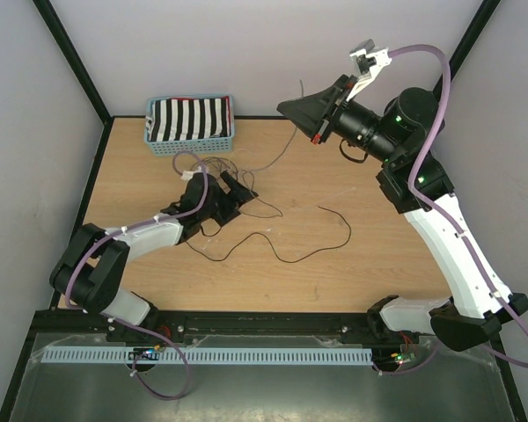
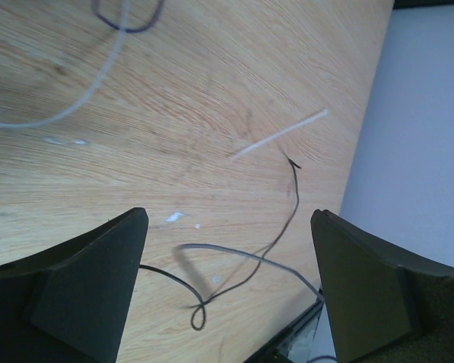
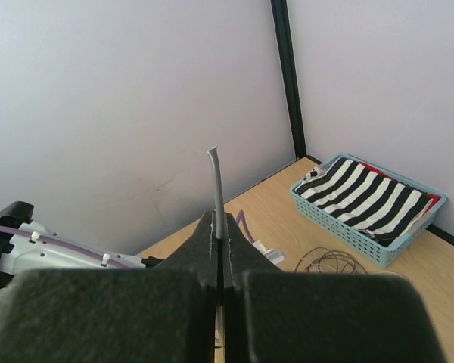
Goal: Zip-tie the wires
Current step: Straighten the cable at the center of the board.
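Note:
The wires (image 1: pixel 218 163) curl in thin dark and pale loops on the wooden table, and one black strand (image 1: pixel 321 242) trails to the right. My left gripper (image 1: pixel 238 192) sits low over the tangle. It is open, its fingers (image 2: pixel 83 287) wide apart. A grey strand (image 2: pixel 242 253) and a black strand (image 2: pixel 290 203) cross the gap between them, untouched. My right gripper (image 1: pixel 282 106) is raised high at the back. It is shut on a thin pale grey strip (image 3: pixel 216 181) that sticks out past its tips (image 3: pixel 221 221). The wire loops (image 3: pixel 329 263) lie far below it.
A light blue basket (image 1: pixel 194 145) with a black-and-white striped cloth stands at the back left, by the corner post (image 3: pixel 287 76). Grey walls close in three sides. The table's right edge (image 2: pixel 363 151) is close to the left gripper's view.

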`<action>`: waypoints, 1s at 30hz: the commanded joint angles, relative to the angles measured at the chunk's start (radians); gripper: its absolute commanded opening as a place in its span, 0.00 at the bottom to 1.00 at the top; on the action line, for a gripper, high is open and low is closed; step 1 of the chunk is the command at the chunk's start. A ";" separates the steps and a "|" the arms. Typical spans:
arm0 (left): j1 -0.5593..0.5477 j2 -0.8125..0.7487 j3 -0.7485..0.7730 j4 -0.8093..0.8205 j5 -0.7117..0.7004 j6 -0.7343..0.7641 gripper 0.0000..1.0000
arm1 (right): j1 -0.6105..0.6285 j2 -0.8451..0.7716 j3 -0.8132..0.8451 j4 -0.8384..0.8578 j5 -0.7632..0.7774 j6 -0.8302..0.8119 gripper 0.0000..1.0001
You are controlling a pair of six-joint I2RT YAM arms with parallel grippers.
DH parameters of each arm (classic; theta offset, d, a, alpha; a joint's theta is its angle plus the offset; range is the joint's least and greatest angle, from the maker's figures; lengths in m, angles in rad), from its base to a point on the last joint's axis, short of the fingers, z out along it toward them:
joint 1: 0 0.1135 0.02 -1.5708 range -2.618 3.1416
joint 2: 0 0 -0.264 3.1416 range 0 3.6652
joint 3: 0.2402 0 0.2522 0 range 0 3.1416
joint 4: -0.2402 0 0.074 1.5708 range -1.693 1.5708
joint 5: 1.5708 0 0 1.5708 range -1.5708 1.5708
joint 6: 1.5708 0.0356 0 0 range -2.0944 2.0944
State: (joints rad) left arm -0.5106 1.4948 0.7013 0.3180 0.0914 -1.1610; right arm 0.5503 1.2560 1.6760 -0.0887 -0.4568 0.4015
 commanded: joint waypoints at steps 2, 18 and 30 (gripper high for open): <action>-0.035 0.030 0.058 0.049 0.025 -0.020 0.90 | 0.000 -0.007 -0.017 0.086 -0.014 0.050 0.00; -0.056 0.096 0.085 0.058 -0.021 0.028 0.47 | 0.001 -0.030 -0.036 0.108 -0.003 0.051 0.00; -0.068 0.127 0.093 0.059 -0.005 0.027 0.50 | 0.000 -0.035 -0.044 0.116 -0.002 0.054 0.00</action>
State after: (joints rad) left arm -0.5728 1.6192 0.7734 0.3553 0.0822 -1.1393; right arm 0.5503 1.2449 1.6394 -0.0227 -0.4564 0.4465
